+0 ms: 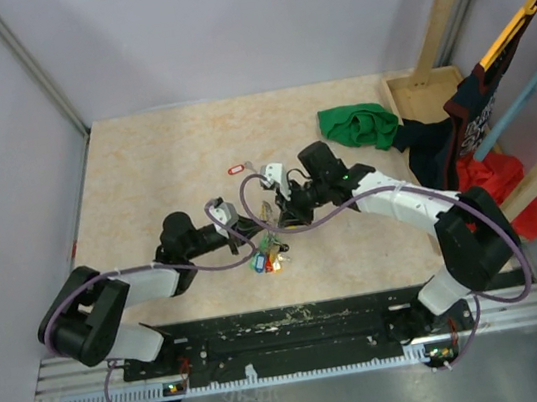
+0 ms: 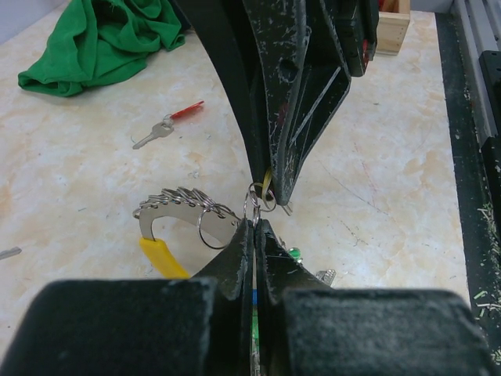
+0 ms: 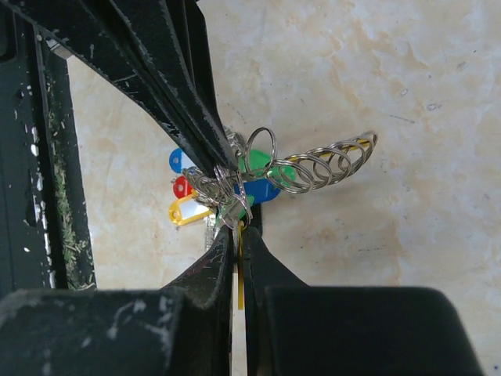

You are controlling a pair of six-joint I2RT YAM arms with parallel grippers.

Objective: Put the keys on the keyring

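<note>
Left to right across the table. The left arm reaches in from the near left corner. The left gripper [image 2: 254, 235] is clenched, its two black fingers pressed together on the thin grey wire of the keyring [image 2: 184, 202].

The keyring sits at the table's centre, nearer the front edge. A row of small split rings fans out along its arc. Its plastic tags hang beneath and beside the clamped point: a yellow tag [image 3: 184, 211], a red tag [image 3: 182, 186] and a green tag [image 3: 258, 160], with blue tags among them. A red-tagged key [image 1: 237, 169] lies loose on the table just beyond, apart from both grippers.

The right gripper [image 3: 239, 239] comes in from the right. It is likewise clenched, and pinches a brass key [image 2: 267, 180], of which only a yellow sliver shows between the fingers.

The two sets of fingertips meet almost tip to tip, and the key end is touching or just beside the ring wire directly above the left fingertips. Whether it is already threaded cannot be told. The key's long axis appears to run along the right fingers, pointing at the left gripper. The bulk of the keyring trails off to one side of that line.

The right arm carries the key and so is the nearer to act. The coming move probably depends on sliding the key along its own axis onto the held wire.

At far right lie a green cloth [image 1: 358, 125], a wooden box [image 1: 422, 89] and a heap of dark and red clothing [image 1: 463, 147].
</note>
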